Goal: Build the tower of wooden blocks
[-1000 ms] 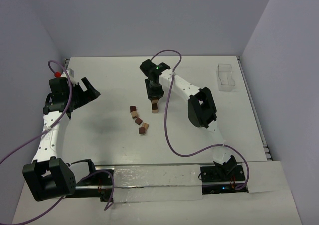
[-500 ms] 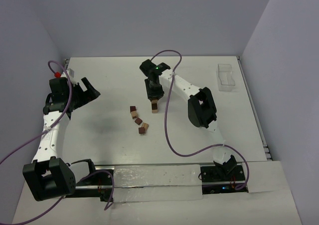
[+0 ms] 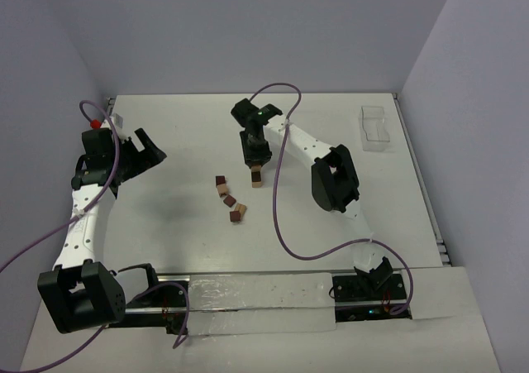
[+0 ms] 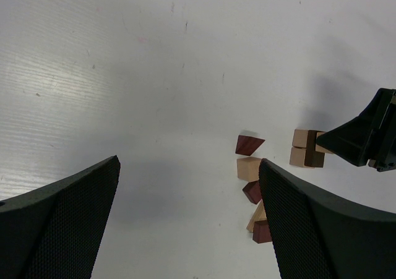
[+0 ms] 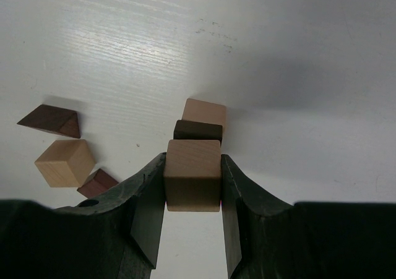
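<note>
Right pincer [image 5: 192,167], low in the frame, clamps a tan wood block [image 5: 192,183] over the two-cube tower [image 5: 198,131], apparently to stack it; left pincer [image 4: 189,163] hangs wide open, unused.

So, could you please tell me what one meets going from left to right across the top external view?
left gripper → loose wood blocks → tower → clear tray

Tower [image 3: 257,175] mid-table, loose wood blocks [image 3: 225,196] just left and nearer, tray [image 3: 376,127] well apart at right rear.
</note>
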Motion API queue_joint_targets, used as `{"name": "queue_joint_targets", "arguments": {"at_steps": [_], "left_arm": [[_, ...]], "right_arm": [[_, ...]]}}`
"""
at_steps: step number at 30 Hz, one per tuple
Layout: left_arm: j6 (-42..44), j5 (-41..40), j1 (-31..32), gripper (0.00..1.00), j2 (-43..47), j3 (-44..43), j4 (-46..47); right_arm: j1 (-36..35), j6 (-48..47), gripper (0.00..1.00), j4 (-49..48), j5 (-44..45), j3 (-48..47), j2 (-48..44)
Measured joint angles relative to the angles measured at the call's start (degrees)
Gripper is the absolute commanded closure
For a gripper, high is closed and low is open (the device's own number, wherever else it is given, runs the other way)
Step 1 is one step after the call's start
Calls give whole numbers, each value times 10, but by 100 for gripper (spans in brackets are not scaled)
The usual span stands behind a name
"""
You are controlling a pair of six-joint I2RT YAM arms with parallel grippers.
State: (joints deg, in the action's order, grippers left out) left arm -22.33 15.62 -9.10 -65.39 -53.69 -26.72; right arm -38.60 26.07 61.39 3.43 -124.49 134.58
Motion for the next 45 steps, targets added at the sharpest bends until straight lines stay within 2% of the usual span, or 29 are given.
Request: {"name": "queue_joint_targets", "arguments": {"at_steps": [3, 5, 8, 10, 11, 12, 15, 24, 31, 33, 35, 39, 45], "left_arm": [[0, 0, 0, 1, 0, 0, 0], [0, 0, 0, 1, 0, 0, 0], [0, 0, 0, 1, 0, 0, 0], [0, 0, 0, 1, 0, 0, 0], [0, 0, 0, 1, 0, 0, 0], [0, 0, 0, 1, 0, 0, 0], [0, 0, 0, 1, 0, 0, 0], [3, 4, 0, 1, 0, 0, 0], [39, 49, 18, 15, 0, 0, -1], [63, 41, 59, 20, 0, -1, -3], [89, 30, 128, 24, -5, -2, -5], [145, -3, 254, 39, -51, -21, -22], [144, -87, 337, 41, -166, -64, -46]], "right_arm": [[-2, 1, 70, 0, 0, 0, 0], [-2, 1, 62, 0, 0, 0, 0], [-2, 1, 42, 0, 0, 1, 0], [-2, 1, 34, 0, 0, 1, 0], [-3, 1, 26, 0, 0, 3, 0], [-3, 1, 10, 0, 0, 4, 0], [-3, 1, 3, 0, -2, 4, 0], [-5, -1, 0, 0, -11, 12, -11], [-21, -14, 0, -4, -9, 17, -107], [-24, -22, 0, -6, -4, 23, -152], [-24, -31, 0, -9, 2, 29, -200], [-4, -50, 0, -22, 13, 52, -290], [68, -67, 0, -37, 51, 126, -380]]}}
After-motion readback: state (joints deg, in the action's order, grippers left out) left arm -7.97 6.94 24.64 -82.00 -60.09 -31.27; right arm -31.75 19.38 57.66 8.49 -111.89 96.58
